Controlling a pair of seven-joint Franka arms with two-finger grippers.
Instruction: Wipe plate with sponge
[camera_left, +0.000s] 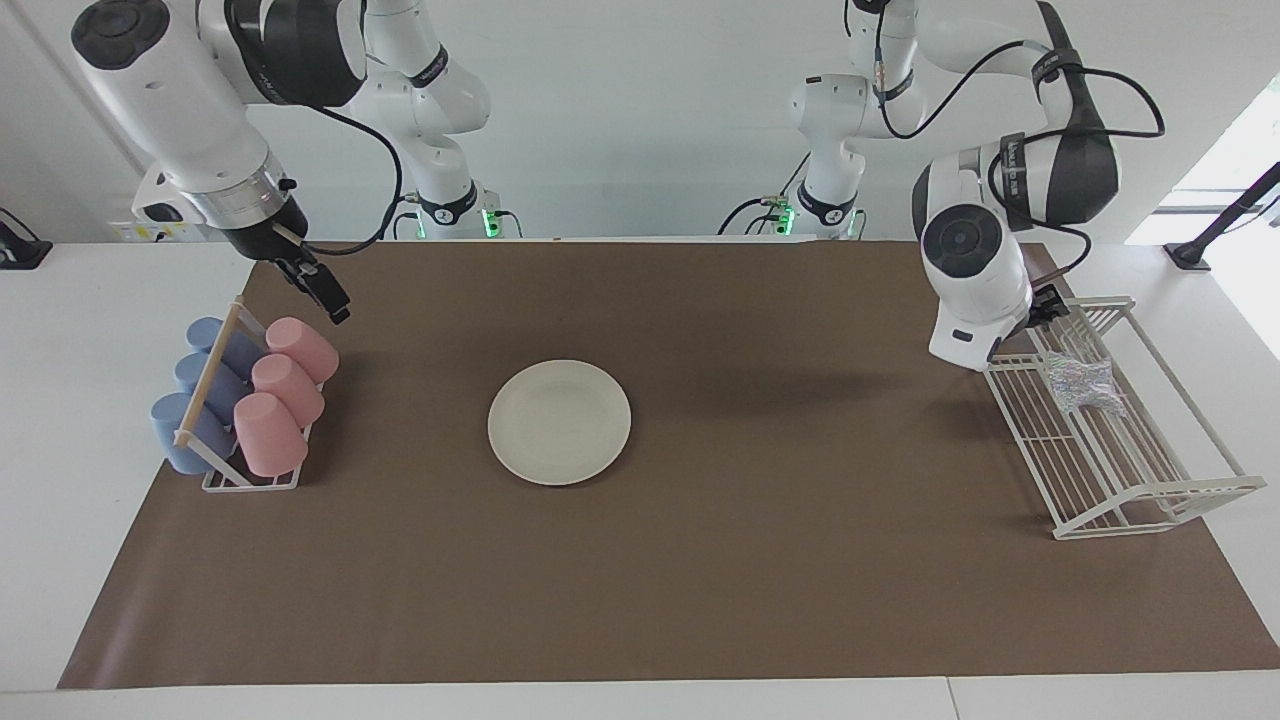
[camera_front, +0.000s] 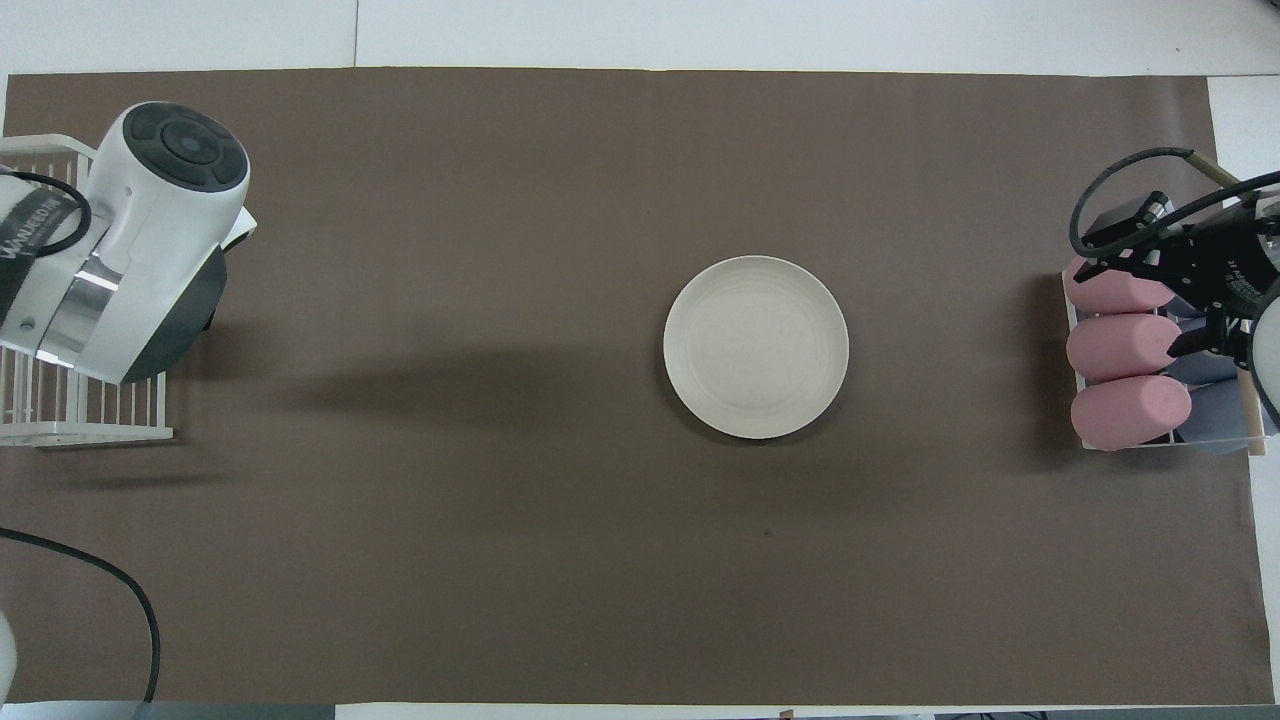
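The cream-white plate (camera_left: 559, 422) (camera_front: 756, 347) lies flat near the middle of the brown mat. The silvery sponge (camera_left: 1080, 382) rests in the white wire rack (camera_left: 1130, 470) at the left arm's end of the table. My left gripper (camera_left: 1048, 305) hangs over the rack's end nearer to the robots, close beside the sponge and apart from it, mostly hidden by its own wrist. In the overhead view that arm covers the sponge. My right gripper (camera_left: 322, 290) (camera_front: 1140, 300) hovers open and empty over the pink cups (camera_left: 285, 385).
A small rack (camera_left: 250, 480) at the right arm's end holds three pink cups and several blue cups (camera_left: 200, 400). The brown mat (camera_left: 700, 580) covers most of the white table. A black cable (camera_front: 110, 590) trails over the mat's corner by the left arm.
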